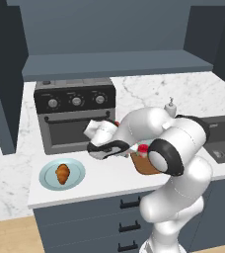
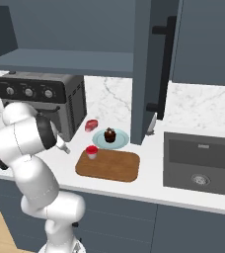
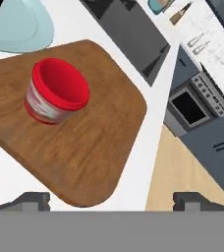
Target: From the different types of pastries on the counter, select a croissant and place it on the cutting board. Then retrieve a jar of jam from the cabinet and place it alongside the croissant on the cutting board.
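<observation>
Red-lidded jar of jam (image 3: 56, 92) upright on cutting board (image 3: 94, 147) — beyond pincer (image 3: 111, 199), untouched — fingers spread apart.

Toaster oven (image 1: 75, 118) against marble backsplash (image 2: 203, 106); sink (image 2: 201, 163); wood floor (image 1: 8, 237).

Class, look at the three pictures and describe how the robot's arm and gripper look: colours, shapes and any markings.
The arm is built of glossy white, rounded, bulbous segments, with black bands at the joints and a round grey cap on one joint. The gripper ends in two small, dark grey, blocky finger tips. No cables or markings are visible.
</observation>
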